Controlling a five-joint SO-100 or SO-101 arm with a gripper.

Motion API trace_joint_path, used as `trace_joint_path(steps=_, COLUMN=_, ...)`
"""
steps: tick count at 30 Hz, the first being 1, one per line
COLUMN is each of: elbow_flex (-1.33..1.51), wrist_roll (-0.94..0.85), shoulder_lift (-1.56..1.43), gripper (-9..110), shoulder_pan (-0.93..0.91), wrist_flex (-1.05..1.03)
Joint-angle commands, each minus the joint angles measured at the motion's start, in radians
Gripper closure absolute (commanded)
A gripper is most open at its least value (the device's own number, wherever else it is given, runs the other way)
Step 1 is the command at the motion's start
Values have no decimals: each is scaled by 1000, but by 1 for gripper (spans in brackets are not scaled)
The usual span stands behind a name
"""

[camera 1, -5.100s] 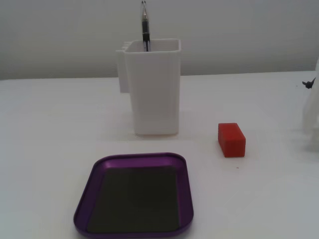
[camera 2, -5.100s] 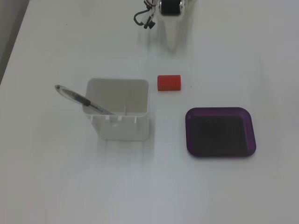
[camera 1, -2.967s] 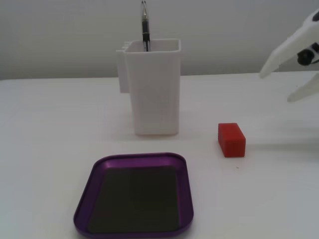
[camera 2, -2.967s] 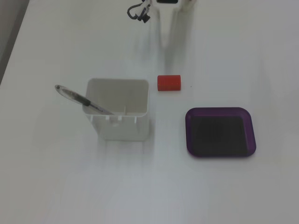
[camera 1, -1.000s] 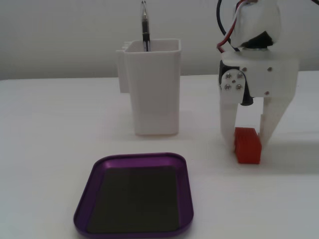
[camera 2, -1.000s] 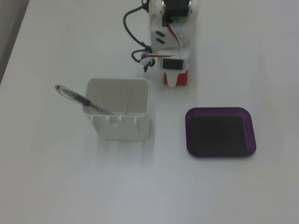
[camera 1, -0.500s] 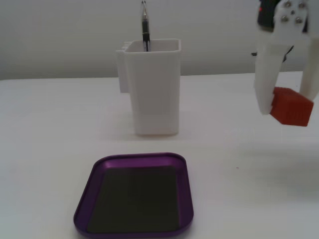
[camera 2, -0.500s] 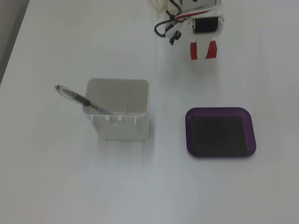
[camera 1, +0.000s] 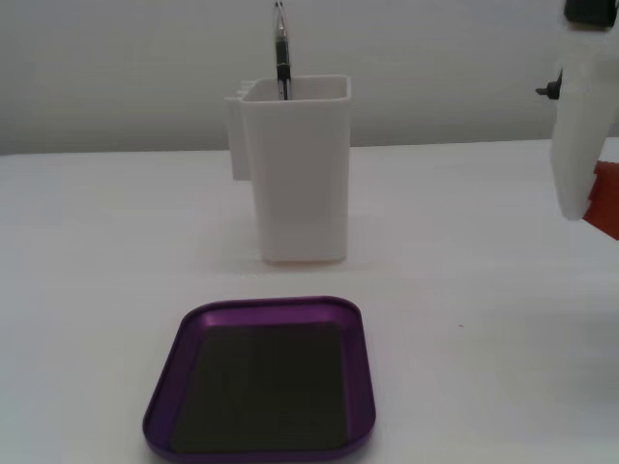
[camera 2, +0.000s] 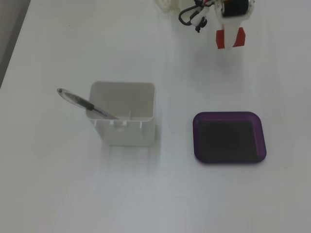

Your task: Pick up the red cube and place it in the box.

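Observation:
The red cube [camera 2: 239,38] is in my gripper [camera 2: 229,46] at the top right of a fixed view, red showing on both sides of the white finger that covers its middle. In the other fixed view the gripper [camera 1: 585,213] hangs at the right edge with the cube [camera 1: 607,198] behind the white finger, well above the table. The box [camera 1: 295,169] is a tall white open-topped container in the middle, also seen from above [camera 2: 124,131], left of and below the gripper there. The second jaw is hidden.
A black pen [camera 2: 87,104] leans out of the box, its top visible from the front [camera 1: 281,48]. A purple tray [camera 2: 229,137] with a dark floor lies on the white table between the gripper and the camera's near side [camera 1: 261,382].

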State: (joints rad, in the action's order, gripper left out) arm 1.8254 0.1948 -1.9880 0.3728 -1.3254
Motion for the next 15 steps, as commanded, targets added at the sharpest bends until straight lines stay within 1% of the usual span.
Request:
trace_joint_path(steps=1, elbow_flex=-29, wrist_roll=15, shoulder_lift=-32, gripper=102, shoulder_pan=5, wrist_flex=74)
trace_joint_path(steps=4, elbow_flex=-34, wrist_roll=14, shoulder_lift=25, gripper=102, shoulder_pan=0, wrist_flex=140)
trace_joint_path(steps=7, elbow_flex=-107, wrist_roll=15, shoulder_lift=126, gripper=102, shoulder_pan=0, wrist_flex=178)
trace_joint_path(steps=12, elbow_flex=-337, wrist_roll=17, shoulder_lift=345, gripper=102, shoulder_pan=-6, wrist_flex=179)
trace_joint_path(steps=15, elbow_flex=-488, wrist_roll=17, shoulder_lift=485, gripper=102, shoulder_pan=-48, wrist_flex=172)
